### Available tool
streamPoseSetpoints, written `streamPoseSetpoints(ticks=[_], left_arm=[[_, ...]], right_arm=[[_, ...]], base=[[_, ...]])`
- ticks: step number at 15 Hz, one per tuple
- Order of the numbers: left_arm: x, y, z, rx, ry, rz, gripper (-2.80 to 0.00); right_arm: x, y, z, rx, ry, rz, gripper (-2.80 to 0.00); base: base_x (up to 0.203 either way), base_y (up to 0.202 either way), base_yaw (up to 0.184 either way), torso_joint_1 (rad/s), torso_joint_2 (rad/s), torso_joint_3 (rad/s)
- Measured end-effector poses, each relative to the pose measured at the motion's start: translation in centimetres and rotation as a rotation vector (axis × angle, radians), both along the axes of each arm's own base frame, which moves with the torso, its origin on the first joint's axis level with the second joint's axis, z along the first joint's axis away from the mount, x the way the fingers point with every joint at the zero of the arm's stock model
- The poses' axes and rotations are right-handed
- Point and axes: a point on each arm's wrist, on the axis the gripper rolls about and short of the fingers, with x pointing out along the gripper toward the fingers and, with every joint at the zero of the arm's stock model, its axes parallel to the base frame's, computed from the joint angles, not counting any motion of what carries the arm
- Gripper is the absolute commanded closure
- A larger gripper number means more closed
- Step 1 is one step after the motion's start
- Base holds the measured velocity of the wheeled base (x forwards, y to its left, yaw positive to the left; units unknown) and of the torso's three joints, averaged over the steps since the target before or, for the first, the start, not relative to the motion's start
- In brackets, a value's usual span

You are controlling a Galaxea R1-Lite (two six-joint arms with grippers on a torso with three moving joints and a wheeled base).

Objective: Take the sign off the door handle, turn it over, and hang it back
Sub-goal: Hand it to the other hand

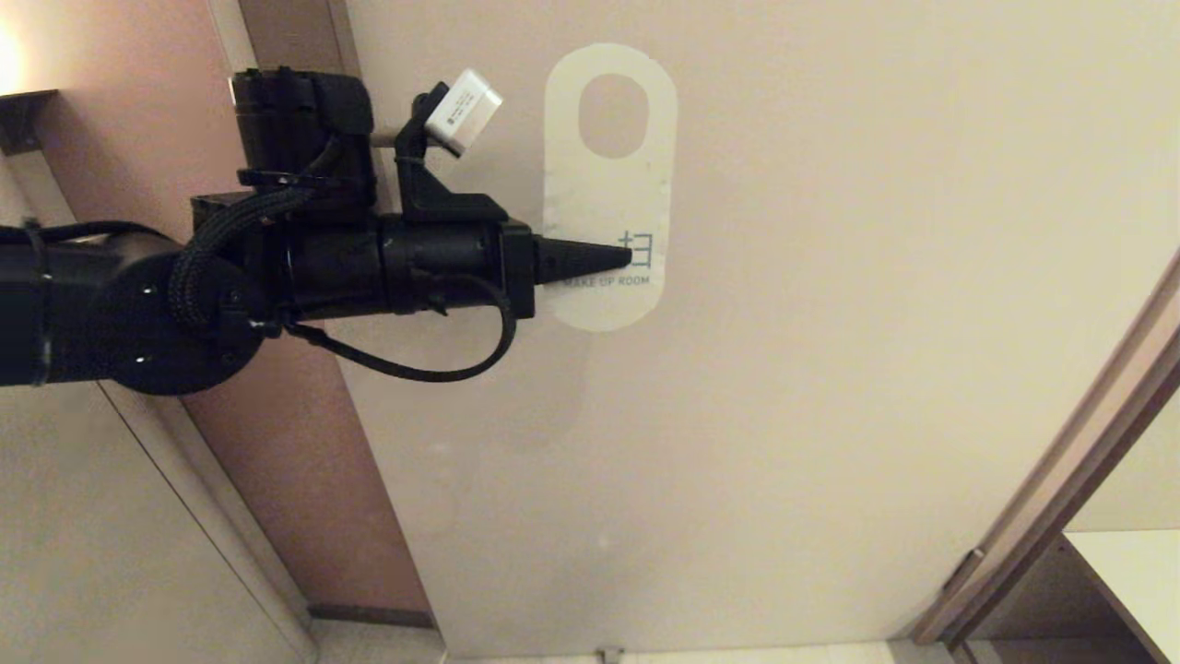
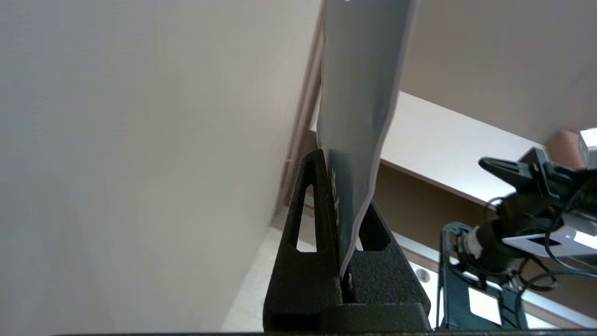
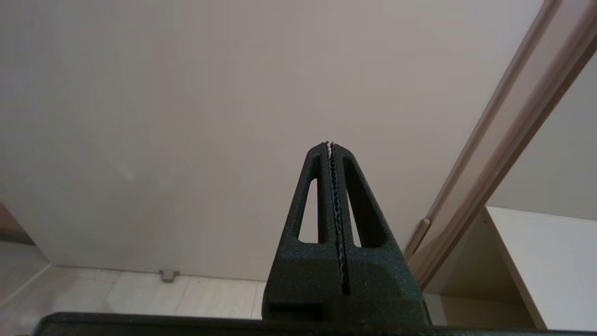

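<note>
While the smooth beige door (image 1: 830, 369) is filling the background, the left hand (image 1: 619, 257) is pinching the flat, rounded white sign (image 1: 608, 184) near its lower end, off the handle; the right hand (image 3: 330, 145) is sitting clenched, empty.

You can read "MAKE UP ROOM" in thin grey capitals near the lower rounded end of the sign (image 1: 609, 184), on its white face. Just above those words stands a small line-drawn symbol, partly hidden by the left gripper (image 1: 619, 255).
</note>
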Motion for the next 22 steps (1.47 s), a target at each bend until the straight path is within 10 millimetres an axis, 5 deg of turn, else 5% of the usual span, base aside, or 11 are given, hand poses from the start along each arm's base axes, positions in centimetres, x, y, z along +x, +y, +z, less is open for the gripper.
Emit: streamPoseSetpoints(ticks=[4,8,12,16,22], left_arm=[[0.2,-2.0,-0.3,0.002,-0.006,-0.054,0.00],[-0.7,-4.0,0.4,-0.013,-0.030,-0.114,0.00],[-1.2,-5.1,0.8,-0.024,-0.037,-0.147,0.00],[-2.2,-6.2,1.0,-0.029,-0.042,-0.188,0.00],[-3.3,-7.2,1.5,-0.040,-0.054,-0.227,0.00]], right_arm=[[-0.7,0.2,2.1,0.044,0.028,0.072,0.00],[0.4,0.3,6.2,0.074,0.045,0.171,0.00],[4.1,0.7,11.3,0.082,0.038,0.341,0.00],[8.4,1.5,15.5,0.083,0.060,0.694,0.00],[12.7,3.9,16.8,0.116,0.184,1.071,0.00]], base=[[0.000,0.000,0.000,0.000,0.00,0.000],[0.000,0.000,0.000,0.000,0.00,0.000],[0.000,0.000,0.000,0.000,0.00,0.000],[0.000,0.000,0.000,0.000,0.00,0.000],[0.000,0.000,0.000,0.000,0.00,0.000]])
